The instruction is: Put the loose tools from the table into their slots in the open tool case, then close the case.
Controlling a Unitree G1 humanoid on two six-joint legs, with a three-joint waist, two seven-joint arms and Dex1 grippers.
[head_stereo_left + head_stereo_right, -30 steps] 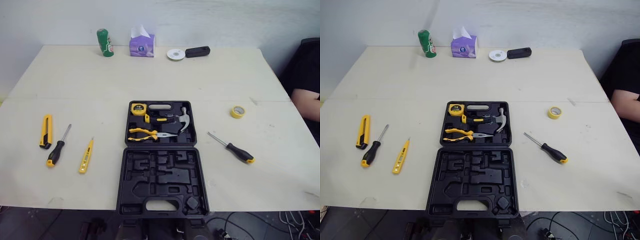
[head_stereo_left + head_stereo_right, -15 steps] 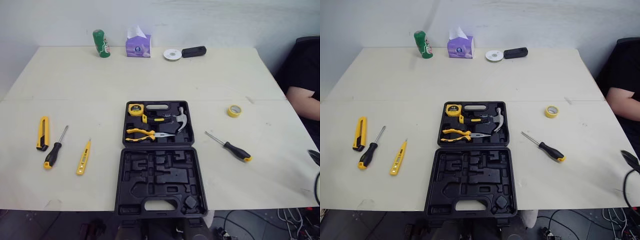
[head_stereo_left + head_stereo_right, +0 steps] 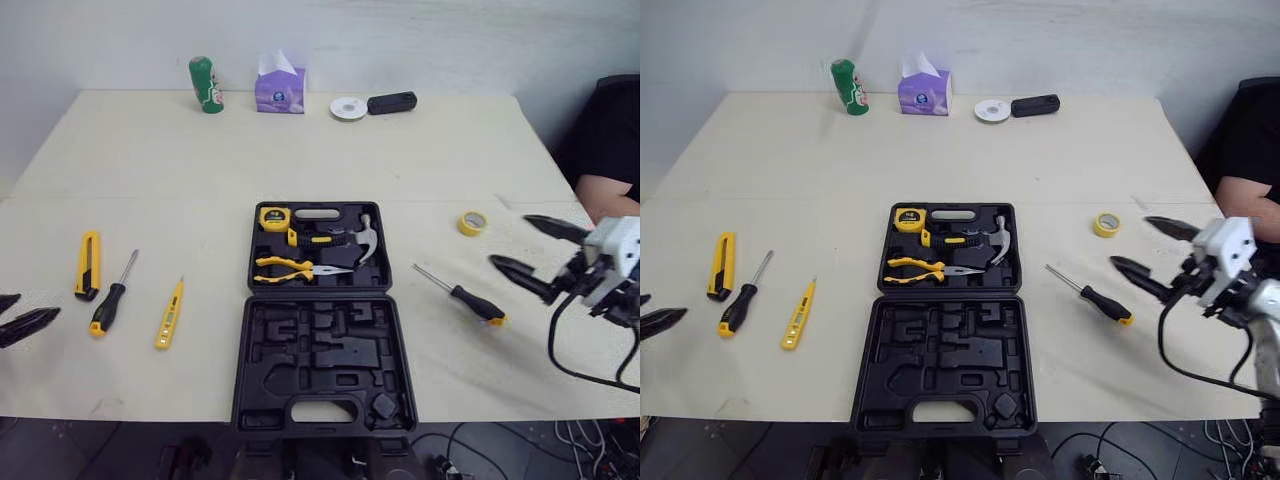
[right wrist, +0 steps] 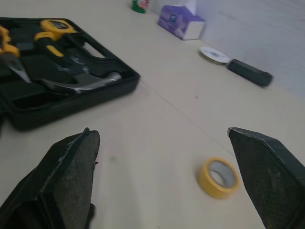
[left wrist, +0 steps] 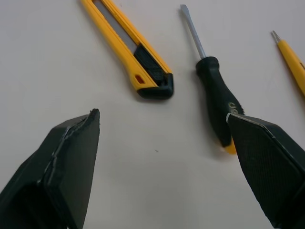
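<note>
Diagonally, screwdriver (image 3: 463,293), tip seemingly toward case (image 3: 340,352), handle rightward

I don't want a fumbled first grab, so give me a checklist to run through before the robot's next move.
1. Black plastic tool case lies open, near half's slots free: ok.
2. Left gripper open: ok.
3. Right gripper open: ok.
4. Yellow utility knife and left black-handled screwdriver lie apart: ok.
5. Right black-handled screwdriver beside the right gripper lies unobstructed: ok.
6. Person's arm beyond the right gripper out of its way: ok.
</note>
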